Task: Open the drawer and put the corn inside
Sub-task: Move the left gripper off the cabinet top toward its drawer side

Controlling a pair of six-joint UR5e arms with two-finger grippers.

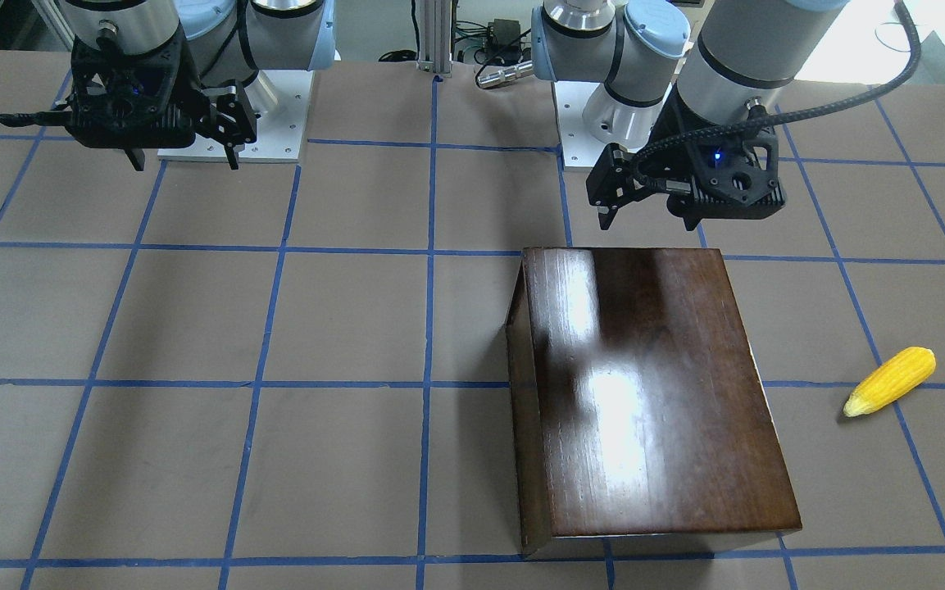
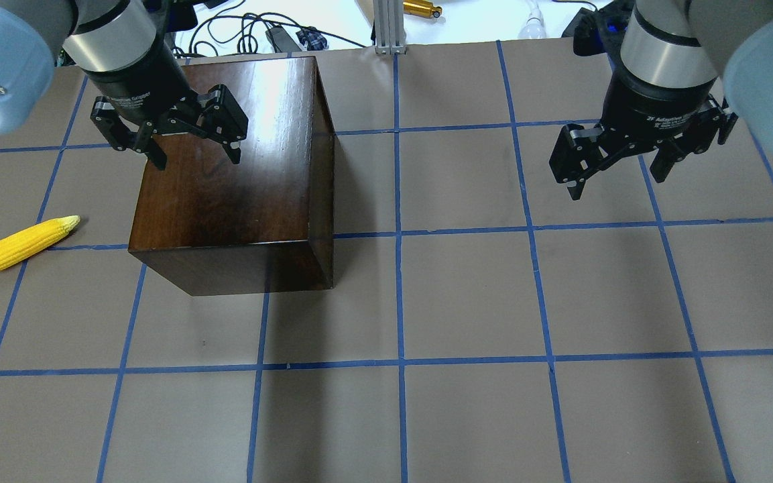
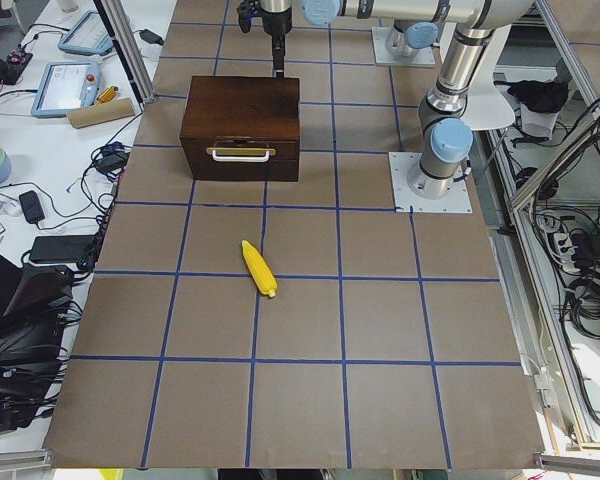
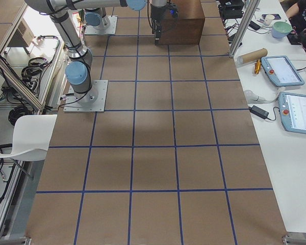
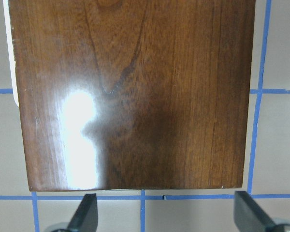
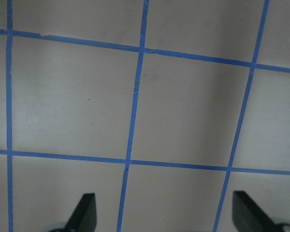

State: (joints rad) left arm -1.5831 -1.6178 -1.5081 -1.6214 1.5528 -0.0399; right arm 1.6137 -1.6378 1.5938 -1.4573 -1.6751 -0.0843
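Observation:
The dark brown cabinet (image 2: 232,181) stands on the table's left half and also shows in the front view (image 1: 644,393). Its drawer (image 3: 240,158) is shut, and its front with the metal pull faces the robot's left. The yellow corn (image 2: 27,243) lies on the table to the left of the cabinet, apart from it; it also shows in the front view (image 1: 890,381) and the left view (image 3: 259,267). My left gripper (image 2: 196,159) hovers open and empty above the cabinet's robot-side edge (image 5: 166,210). My right gripper (image 2: 617,182) hangs open and empty over bare table (image 6: 164,212).
Blue tape lines (image 2: 399,235) grid the brown table. The arm bases (image 1: 230,123) stand at the robot's edge. A side bench with tablets (image 4: 283,69) and a cardboard tube (image 4: 252,55) runs along the far edge. A white chair (image 4: 33,135) stands beside the right base.

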